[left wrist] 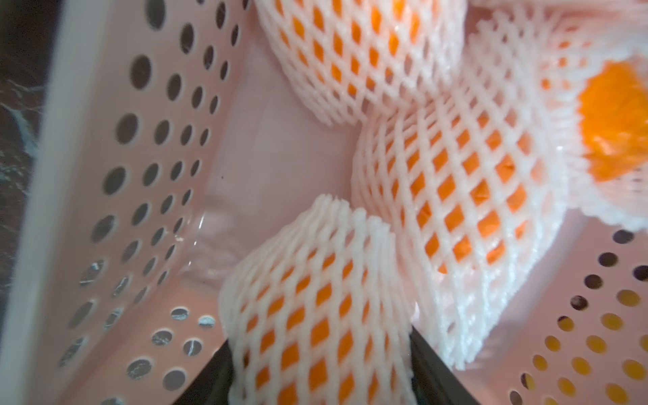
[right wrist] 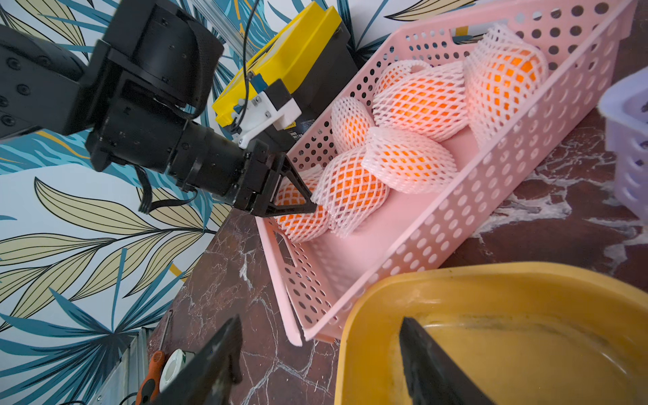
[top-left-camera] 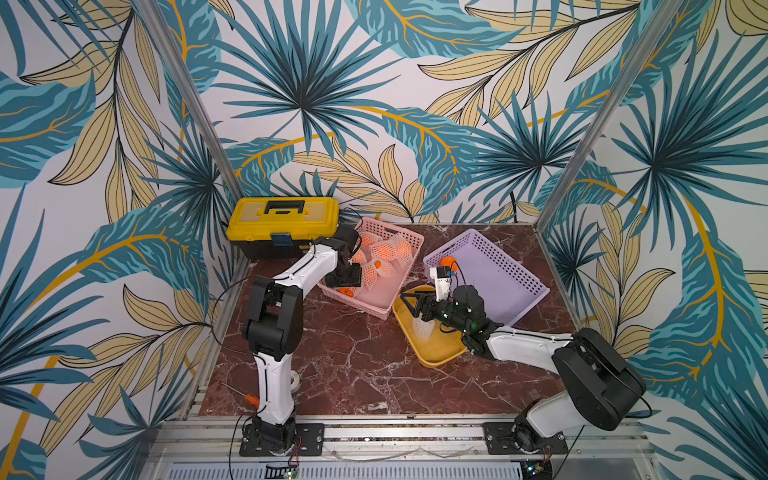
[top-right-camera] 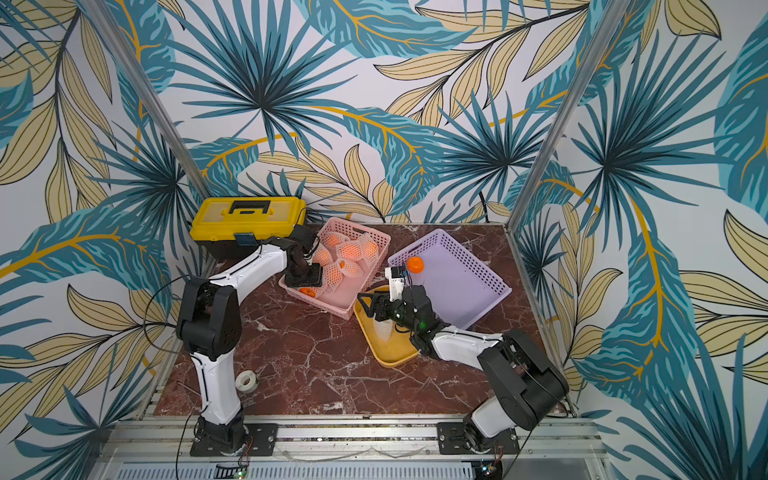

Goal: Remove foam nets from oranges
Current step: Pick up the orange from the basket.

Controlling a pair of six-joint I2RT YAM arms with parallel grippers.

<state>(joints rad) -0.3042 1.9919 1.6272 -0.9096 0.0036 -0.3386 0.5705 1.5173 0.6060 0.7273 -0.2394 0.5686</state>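
Several oranges in white foam nets [top-left-camera: 384,249] lie in the pink basket [top-left-camera: 409,245]. My left gripper [left wrist: 319,337] reaches down into the near end of that basket. Its two black fingers press on either side of one netted orange [left wrist: 315,280], also seen in the right wrist view [right wrist: 298,217]. One bare orange [top-left-camera: 448,262] sits in the purple basket [top-left-camera: 511,266]. An empty foam net [top-left-camera: 424,328] lies in the yellow tray [top-left-camera: 436,357]. My right gripper [right wrist: 321,319] hangs open over the tray's far end with nothing between its fingers.
A yellow toolbox [top-left-camera: 284,220] stands at the back left beside the pink basket. A white tape roll [top-right-camera: 246,380] and an orange-handled screwdriver [top-left-camera: 251,399] lie near the left arm's base. Metal frame posts and patterned walls close in the marble table.
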